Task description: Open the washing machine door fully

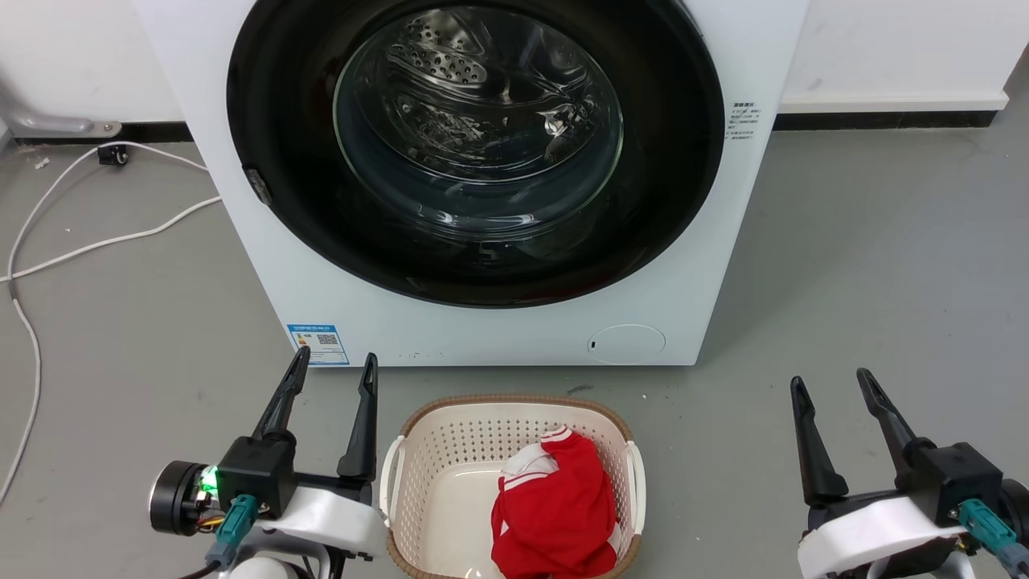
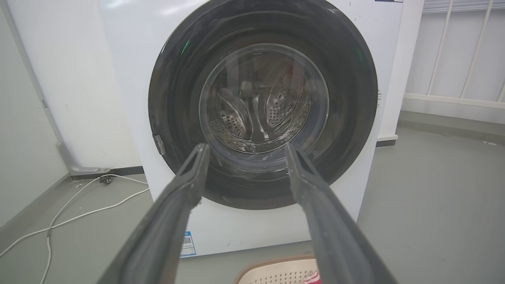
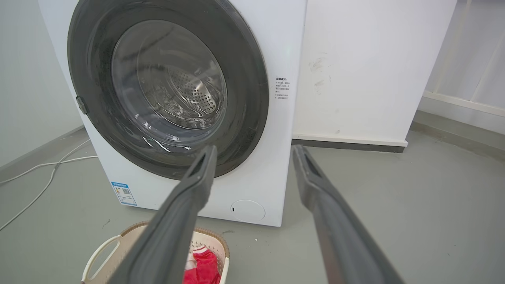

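The white washing machine (image 1: 257,265) stands straight ahead on the grey floor. Its washing machine door (image 1: 474,145), a large round door with a glossy black rim and clear glass bowl, lies flush against the front; a small latch tab shows on the rim's left edge. My left gripper (image 1: 336,363) is open, low at the left, short of the machine's lower left corner. My right gripper (image 1: 832,383) is open at the lower right, apart from the machine. The door (image 2: 262,106) fills the left wrist view beyond the open fingers (image 2: 185,189). The right wrist view has the door (image 3: 165,83) at upper left.
A white laundry basket (image 1: 418,450) holding a red and white garment (image 1: 555,507) sits on the floor between my grippers, just before the machine. White cables (image 1: 96,241) trail over the floor at the left. Bare grey floor spreads to the right of the machine.
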